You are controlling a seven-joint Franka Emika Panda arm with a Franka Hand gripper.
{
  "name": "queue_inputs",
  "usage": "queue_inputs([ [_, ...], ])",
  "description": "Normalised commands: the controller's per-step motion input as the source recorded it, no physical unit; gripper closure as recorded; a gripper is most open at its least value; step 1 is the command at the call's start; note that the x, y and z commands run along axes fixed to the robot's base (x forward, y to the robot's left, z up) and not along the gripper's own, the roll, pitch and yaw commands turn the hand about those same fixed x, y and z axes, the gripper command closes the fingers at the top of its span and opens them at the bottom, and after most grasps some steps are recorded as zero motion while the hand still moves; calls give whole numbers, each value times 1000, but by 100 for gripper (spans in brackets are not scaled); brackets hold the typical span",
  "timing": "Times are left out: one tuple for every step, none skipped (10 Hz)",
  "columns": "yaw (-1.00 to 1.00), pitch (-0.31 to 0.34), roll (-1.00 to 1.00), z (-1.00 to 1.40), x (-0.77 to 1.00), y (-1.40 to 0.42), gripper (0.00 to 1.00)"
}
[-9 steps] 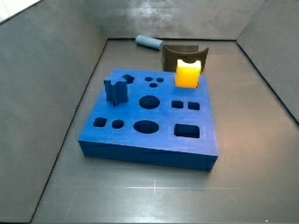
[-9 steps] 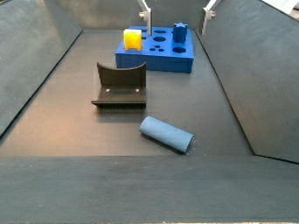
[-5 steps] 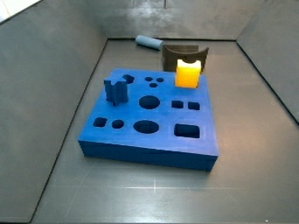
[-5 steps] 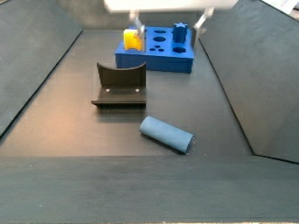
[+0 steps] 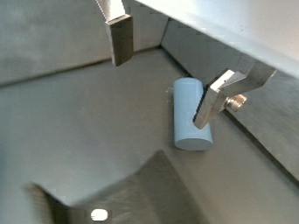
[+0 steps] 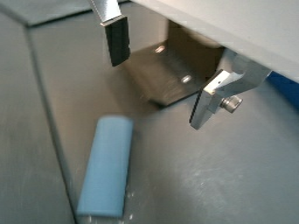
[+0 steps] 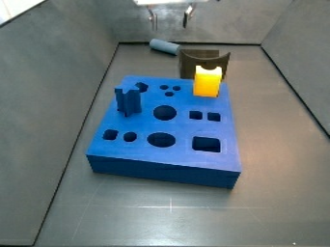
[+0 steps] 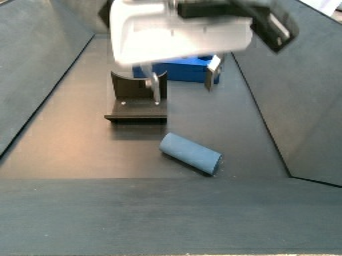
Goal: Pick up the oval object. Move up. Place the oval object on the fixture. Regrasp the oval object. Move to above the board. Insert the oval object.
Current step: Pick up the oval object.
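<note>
The oval object [image 7: 164, 45] is a pale grey-blue peg lying on the floor at the far end, beside the fixture [image 7: 202, 58]. It also shows in the other side view [image 8: 190, 153] and in both wrist views [image 5: 191, 114] [image 6: 107, 166]. My gripper [image 7: 171, 19] hangs above that far end, open and empty, its large white body covering the upper middle of a side view [image 8: 139, 92]. In a wrist view my gripper [image 5: 167, 74] has the peg close to one finger [image 5: 216, 96]. In a wrist view my gripper [image 6: 163, 74] frames the fixture [image 6: 176, 66]. The board [image 7: 168, 125] lies nearer.
A yellow-orange block [image 7: 207, 80] stands at the fixture's front. A dark blue notched block [image 7: 126, 99] stands upright in the board. Sloping grey walls [image 7: 65, 87] close in the floor on both sides. The board's edge shows behind my gripper [image 8: 187, 68].
My gripper has come down from the upper edge of both side views toward the fixture and the peg. The peg, the fixture and the board have not moved.
</note>
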Motion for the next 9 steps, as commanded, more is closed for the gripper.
queue_inputs([
  [809, -73, 0, -914, -74, 303, 0],
  [854, -53, -57, -863, -57, 303, 0],
  [811, -57, -106, -780, 0, 274, 0],
  [677, -39, -177, -663, 0, 294, 0],
  [554, -30, -163, -514, 3, 409, 0],
  [449, 0, -146, -291, 143, 440, 0],
  [389, 0, -166, -229, 206, 429, 0],
  [357, -29, -343, -360, 0, 440, 0],
  [277, -44, -209, -383, -131, 9, 0],
])
